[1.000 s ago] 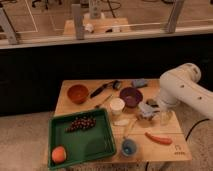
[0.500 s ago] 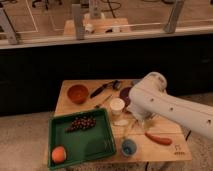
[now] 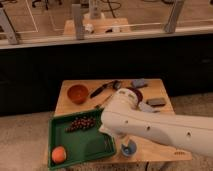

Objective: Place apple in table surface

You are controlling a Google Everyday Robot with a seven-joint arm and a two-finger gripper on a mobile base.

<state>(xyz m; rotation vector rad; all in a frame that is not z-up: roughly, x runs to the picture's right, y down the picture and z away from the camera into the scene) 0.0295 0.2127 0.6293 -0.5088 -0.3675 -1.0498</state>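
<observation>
- While your arm (image 3: 160,127) reached across the table surface (image 3: 64,105), its gripper (image 3: 109,130) hung wide open and empty over the tray's (image 3: 52,135) right edge.
- The apple (image 3: 59,154) lay in the tray's front-left corner.

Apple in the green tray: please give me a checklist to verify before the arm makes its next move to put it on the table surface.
1. Small round orange-red apple lies free in the near left corner of the green plastic tray: ok.
2. End effector, at the white arm's tip above the tray's right edge, is open and empty: ok.
3. End effector stands over the apple: not ok, it is well apart from it.
4. Dark grape bunch lies apart from the apple: ok.
5. Free spot on the light tan wooden table surface: ok, though the arm hides part of it.
</observation>
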